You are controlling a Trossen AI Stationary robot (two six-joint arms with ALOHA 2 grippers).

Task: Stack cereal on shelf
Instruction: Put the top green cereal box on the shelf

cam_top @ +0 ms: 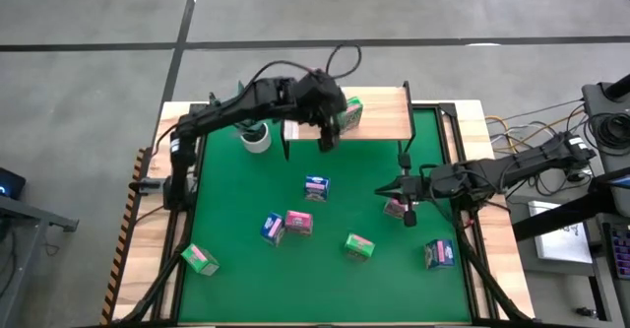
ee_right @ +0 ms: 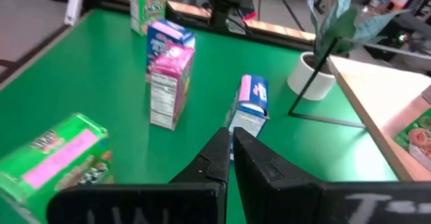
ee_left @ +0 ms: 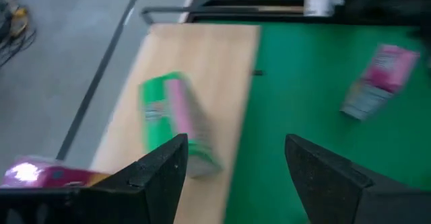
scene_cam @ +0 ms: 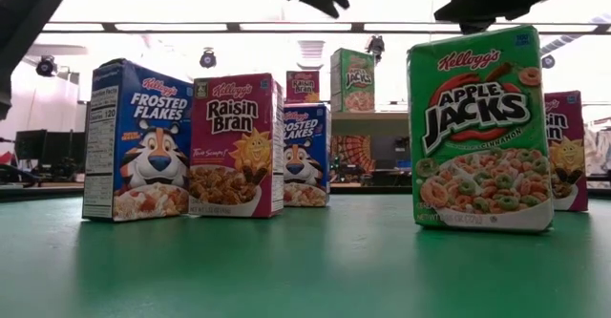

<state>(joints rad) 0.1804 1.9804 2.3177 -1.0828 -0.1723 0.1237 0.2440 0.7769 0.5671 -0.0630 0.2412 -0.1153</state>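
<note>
Green cereal box (cam_top: 348,112) rests on shelf (cam_top: 384,121) | left gripper (cam_top: 327,136) spread wide, empty, above it | right gripper (cam_top: 404,208) closed, empty | risk: retreating fingers topple box

arms: dark, jointed | left claw (ee_left: 232,177): two black wedge fingers
</note>
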